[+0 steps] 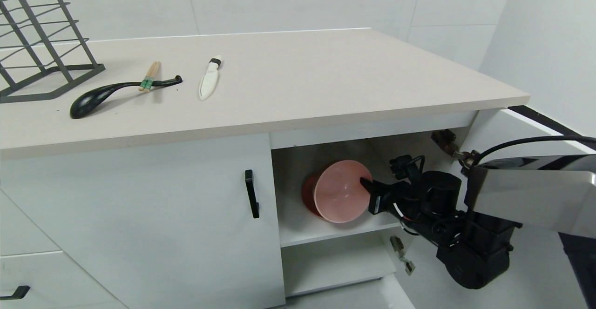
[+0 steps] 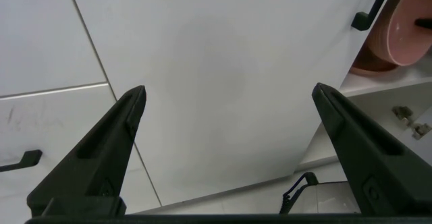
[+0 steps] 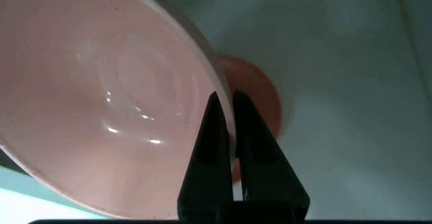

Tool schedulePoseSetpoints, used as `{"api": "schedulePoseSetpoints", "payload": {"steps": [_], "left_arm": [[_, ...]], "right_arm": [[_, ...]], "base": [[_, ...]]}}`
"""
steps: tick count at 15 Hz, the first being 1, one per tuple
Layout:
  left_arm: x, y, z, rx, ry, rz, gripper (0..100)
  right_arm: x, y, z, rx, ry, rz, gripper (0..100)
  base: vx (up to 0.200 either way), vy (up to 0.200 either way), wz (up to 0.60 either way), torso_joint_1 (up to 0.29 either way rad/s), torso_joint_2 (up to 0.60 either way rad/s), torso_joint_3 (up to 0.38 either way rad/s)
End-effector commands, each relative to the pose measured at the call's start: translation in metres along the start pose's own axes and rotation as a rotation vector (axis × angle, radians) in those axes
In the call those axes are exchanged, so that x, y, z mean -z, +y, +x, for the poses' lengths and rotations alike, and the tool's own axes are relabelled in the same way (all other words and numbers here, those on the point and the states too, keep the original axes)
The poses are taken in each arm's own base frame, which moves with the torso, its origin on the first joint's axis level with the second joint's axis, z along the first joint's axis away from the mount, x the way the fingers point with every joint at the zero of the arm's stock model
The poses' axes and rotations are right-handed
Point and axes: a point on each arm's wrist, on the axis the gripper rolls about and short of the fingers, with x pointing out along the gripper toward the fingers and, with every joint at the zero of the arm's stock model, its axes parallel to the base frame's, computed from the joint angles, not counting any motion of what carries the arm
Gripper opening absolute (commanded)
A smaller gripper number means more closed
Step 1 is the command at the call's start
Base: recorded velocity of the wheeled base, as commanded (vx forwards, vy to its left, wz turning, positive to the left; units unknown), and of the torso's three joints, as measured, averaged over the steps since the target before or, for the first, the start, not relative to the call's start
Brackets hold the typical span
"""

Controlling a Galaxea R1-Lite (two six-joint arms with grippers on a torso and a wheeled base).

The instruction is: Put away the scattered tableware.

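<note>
The left gripper has its jaws spread wide with nothing between them. They face the flat front of a closed white cabinet door. The door's black handle lies beyond one fingertip.

Up on the countertop, well above and far to the left of the right gripper's jaws, stands a wire dish rack. Just beside it lies a black ladle, bowl end toward the counter's front edge. A pair of chopsticks lies across the ladle's handle, touching it. A white knife with a dark band near its handle lies a little to the right, apart from both.

Below the counter, the closed door is left of the jaws, and the compartment to its right is open. In the upper part of that compartment, above the shelf, the pink bowl is tipped on its side, with its hollow facing the right gripper. The right gripper's jaws are nearly closed and pinch the bowl's rim, one finger inside the hollow and one outside, as the right wrist view shows. A darker red bowl sits just behind the pink bowl, on the far side from the jaws. I cannot tell whether the two bowls touch, or whether the pink bowl's lower edge rests on the shelf.
</note>
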Motion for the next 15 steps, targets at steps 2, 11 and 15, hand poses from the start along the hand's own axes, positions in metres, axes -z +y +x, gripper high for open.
{"api": "schedulePoseSetpoints", "payload": {"steps": [2,11,15], "left_arm": [[0.000,0.000,0.000,-0.001,0.002,-0.001,100],[0.000,0.000,0.000,-0.001,0.002,-0.001,100],[0.000,0.000,0.000,-0.002,0.002,-0.001,100]], "right_arm": [[0.010,-0.007,0.013,0.004,-0.002,0.003,0],[0.017,-0.010,0.022,0.007,-0.003,0.005,0],[0.018,-0.010,0.022,0.005,-0.002,0.004,0]], "base": [[0.000,0.000,0.00,0.000,0.00,0.000],[0.000,0.000,0.00,0.000,0.00,0.000],[0.000,0.000,0.00,0.000,0.00,0.000]]}}
